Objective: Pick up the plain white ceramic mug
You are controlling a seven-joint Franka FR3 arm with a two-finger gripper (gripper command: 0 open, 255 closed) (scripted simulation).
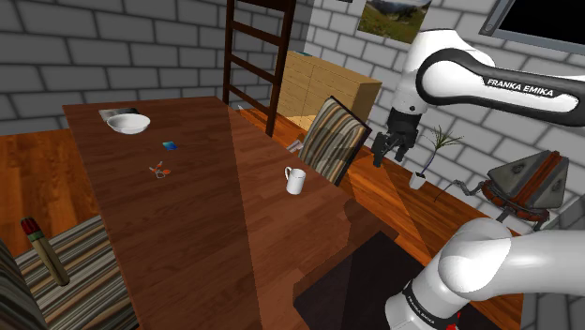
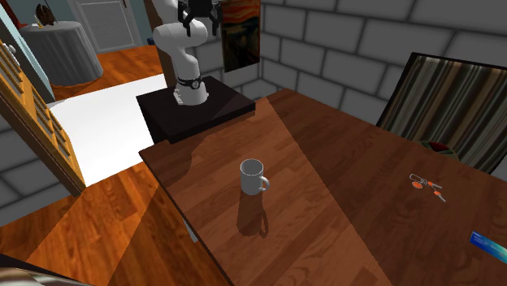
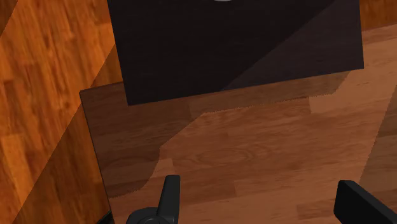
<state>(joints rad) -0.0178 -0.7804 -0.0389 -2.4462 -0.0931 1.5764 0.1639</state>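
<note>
**Clerk:** What is the count on the table (image 1: 206, 244)?

**Inspector:** One mug (image 1: 295, 180). One bowl (image 1: 128, 123). One pair of scissors (image 1: 159, 170). One small flat blue item (image 1: 170, 145). One striped chair (image 1: 335, 138) stands at the table's edge nearest the mug. One arm carries one gripper (image 1: 389, 150).

**Clerk:** How does the mug look, and where is it?

**Inspector:** It is plain white, smooth and cylindrical, with a single loop handle. It stands upright with its mouth up and throws a short shadow on the boards. It sits near the table's edge beside the striped chair, well apart from the bowl, the scissors and the blue item. Nothing touches it.

**Clerk:** What are the materials and shapes?

**Inspector:** The table is reddish-brown wood in long planks with visible grain. The bowl is white, round and shallow. The scissors have orange handles. The chair's covering is striped brown and cream. The stand (image 2: 195, 110) is a dark, flat-topped box. The walls are grey blocks and the floor is orange wood.

**Clerk:** What is the state of the tool?

**Inspector:** The black fingers (image 3: 170, 191) stand apart with nothing between them. The gripper hangs in the air above the table's corner by the stand, well apart from the mug.
</note>
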